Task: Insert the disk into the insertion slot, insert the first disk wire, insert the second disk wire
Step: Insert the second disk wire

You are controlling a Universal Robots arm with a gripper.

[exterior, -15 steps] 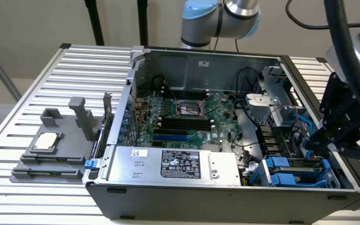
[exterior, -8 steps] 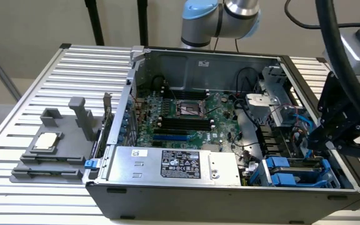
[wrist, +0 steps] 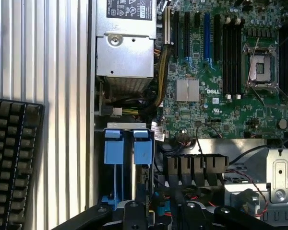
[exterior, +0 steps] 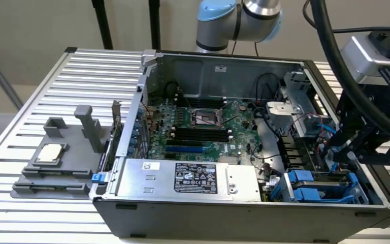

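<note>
The grey metal insertion slot with bright blue plastic rails [exterior: 324, 185] sits in the open computer case's corner nearest the exterior view's right, beside the silver power-supply box with a black-and-white sticker [exterior: 188, 179]. Whether the blue-framed disk lies inside it I cannot tell. The black gripper [exterior: 349, 151] hangs just above that bay; its jaws are part open. The green motherboard [wrist: 221, 72] lies further in
</note>
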